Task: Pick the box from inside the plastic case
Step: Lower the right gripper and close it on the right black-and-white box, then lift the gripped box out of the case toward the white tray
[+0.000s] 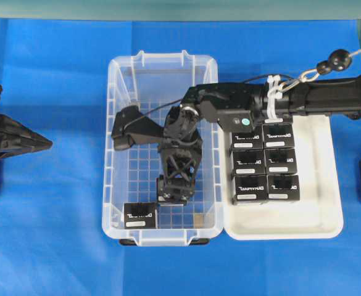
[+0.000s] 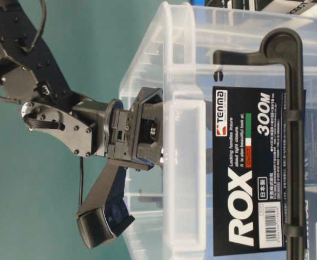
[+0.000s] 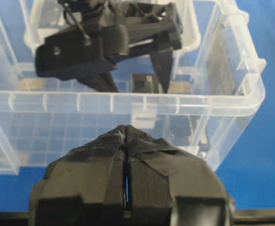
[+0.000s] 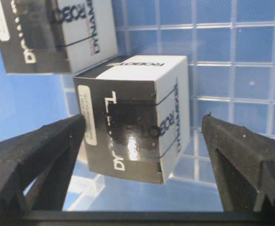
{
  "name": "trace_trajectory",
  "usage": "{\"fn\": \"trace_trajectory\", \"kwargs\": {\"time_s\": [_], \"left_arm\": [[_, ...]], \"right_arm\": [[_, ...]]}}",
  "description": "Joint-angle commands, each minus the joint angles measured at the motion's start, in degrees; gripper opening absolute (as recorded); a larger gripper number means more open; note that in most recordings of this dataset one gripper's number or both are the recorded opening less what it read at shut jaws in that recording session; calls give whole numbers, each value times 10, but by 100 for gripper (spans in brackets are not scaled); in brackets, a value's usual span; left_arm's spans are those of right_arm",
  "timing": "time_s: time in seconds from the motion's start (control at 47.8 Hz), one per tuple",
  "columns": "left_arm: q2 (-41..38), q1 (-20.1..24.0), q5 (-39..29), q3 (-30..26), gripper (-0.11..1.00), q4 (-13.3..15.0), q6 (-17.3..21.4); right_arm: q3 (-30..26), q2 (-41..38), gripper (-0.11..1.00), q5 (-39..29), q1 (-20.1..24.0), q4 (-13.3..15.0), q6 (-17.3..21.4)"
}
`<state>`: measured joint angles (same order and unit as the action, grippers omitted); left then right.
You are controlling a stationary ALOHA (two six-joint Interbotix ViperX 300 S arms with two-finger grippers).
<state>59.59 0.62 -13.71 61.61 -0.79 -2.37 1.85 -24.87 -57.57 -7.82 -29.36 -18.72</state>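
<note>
The clear plastic case point(image 1: 109, 154) sits mid-table on blue cloth. My right gripper point(image 1: 173, 192) reaches down into it, open wide, with one black box point(image 4: 132, 117) standing on the grid floor between its fingers point(image 4: 43, 155), touching neither. The left wrist view shows the same box point(image 3: 144, 84) low between those fingers. A second box point(image 1: 140, 216) lies at the case's near-left corner and appears in the right wrist view too point(image 4: 57, 33). My left gripper point(image 1: 41, 142) rests shut and holding nothing outside the case's left wall, its tips point(image 3: 126, 129) pressed together.
A shallow white tray point(image 1: 319, 216) stands against the case's right side, holding several black boxes point(image 1: 273, 163) in two columns. The right arm point(image 1: 316, 98) crosses above the tray's far end. A black-and-white ROX label point(image 2: 250, 173) covers part of the case wall.
</note>
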Motion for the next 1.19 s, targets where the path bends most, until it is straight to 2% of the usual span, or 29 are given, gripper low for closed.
{"fn": "trace_trajectory", "kwargs": {"time_s": [0.0,0.314,0.628,0.691,0.837,1.026,1.172], "left_arm": [[-5,1,4,-14,-7,-2,0],[-5,1,4,-13,-7,-1,0],[-5,1,4,-13,-7,-1,-1],[-5,1,4,-13,-7,-2,-1],[-5,1,3,-13,-7,-1,-6],[-5,1,3,-12,-7,-2,-11],[-5,1,3,-12,-7,-1,-11]], "right_arm": [[-5,3,98,-2,14,0,-2],[12,-4,99,14,19,11,-3],[12,-4,98,65,20,66,0],[8,-3,95,71,20,70,0],[4,11,69,68,21,71,0],[-2,45,69,59,16,71,0],[-21,80,69,22,2,71,0]]}}
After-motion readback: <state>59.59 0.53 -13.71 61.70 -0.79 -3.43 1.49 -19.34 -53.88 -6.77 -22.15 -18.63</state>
